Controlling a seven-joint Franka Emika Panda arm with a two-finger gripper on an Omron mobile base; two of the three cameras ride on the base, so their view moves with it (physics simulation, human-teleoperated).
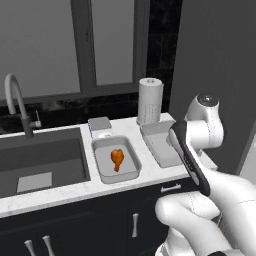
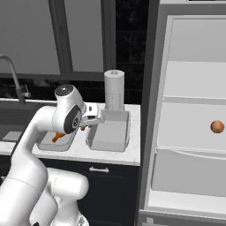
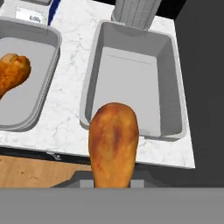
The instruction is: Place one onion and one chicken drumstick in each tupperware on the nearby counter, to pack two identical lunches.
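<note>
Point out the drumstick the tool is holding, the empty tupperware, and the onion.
held drumstick (image 3: 113,142): hand view, on its broad browned middle.
empty tupperware (image 3: 131,83): hand view, on its bare grey floor.
onion (image 2: 217,126): right base view, centre of the round bulb on the fridge shelf.

Two grey tupperware containers are counted on the counter (image 1: 60,192): a left one (image 1: 116,174) and a right one (image 1: 159,146). Two chicken drumsticks are counted: one (image 1: 117,159) lying in the left container, a second (image 3: 113,144) seen close in the hand view. One onion (image 2: 216,126) is noted on a fridge shelf. One paper towel roll (image 1: 150,100) and one faucet (image 1: 18,102) are recorded.
</note>
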